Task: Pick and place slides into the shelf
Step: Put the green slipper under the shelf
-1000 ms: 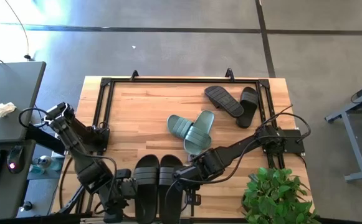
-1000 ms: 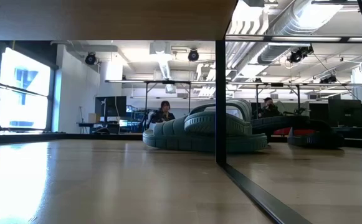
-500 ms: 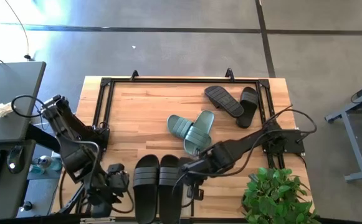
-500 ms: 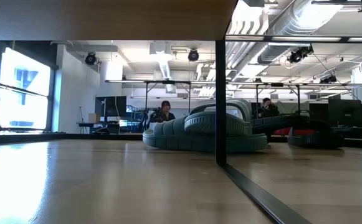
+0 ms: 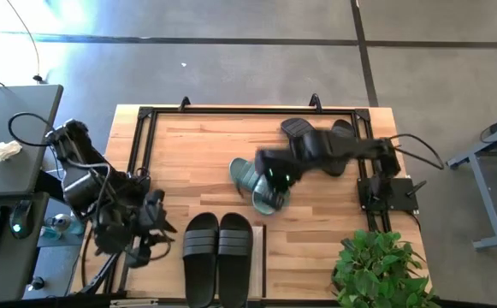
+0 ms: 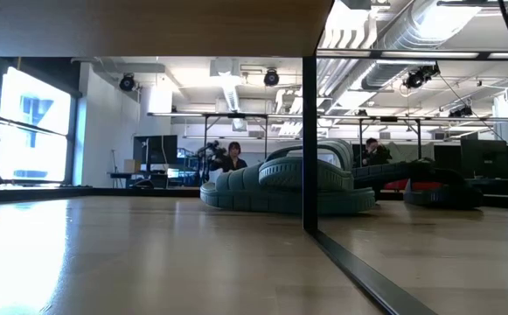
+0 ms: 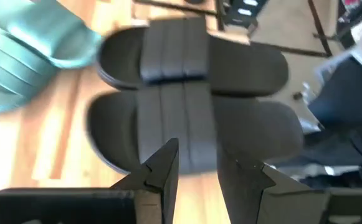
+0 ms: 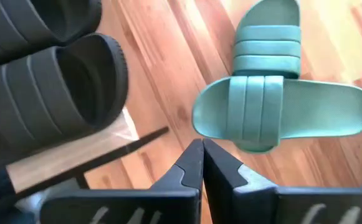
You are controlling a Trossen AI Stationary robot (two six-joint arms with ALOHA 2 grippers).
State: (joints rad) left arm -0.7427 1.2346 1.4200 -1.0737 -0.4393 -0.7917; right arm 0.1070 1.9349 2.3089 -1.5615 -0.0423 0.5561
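Observation:
One black pair of slides (image 5: 219,255) lies side by side, soles down, on the shelf top (image 5: 263,248) at the table's near edge. The sage-green pair (image 5: 259,182) lies mid-table, one slide overlapping the other. A second black pair (image 5: 298,130) lies toward the far right, partly hidden by my right arm. My right gripper (image 8: 202,163) is shut and hovers over the green pair (image 8: 274,118). My left gripper (image 7: 196,168) is open, off the left side of the black pair (image 7: 190,124), touching nothing. In the low view the green pair (image 6: 280,185) shows beyond the shelf post.
A dark metal frame (image 5: 141,145) runs around the tabletop. A potted plant (image 5: 376,269) stands at the near right corner. A grey side desk with a keyboard (image 5: 8,171) is to the left. The shelf's dark post (image 6: 309,140) divides the low view; people sit in the room beyond.
My right gripper has swung away from the near-edge black pair toward the far edge and now hovers over the green pair. My left gripper has drawn back from the black pair and is a little farther from the near edge. The slides have stayed put.

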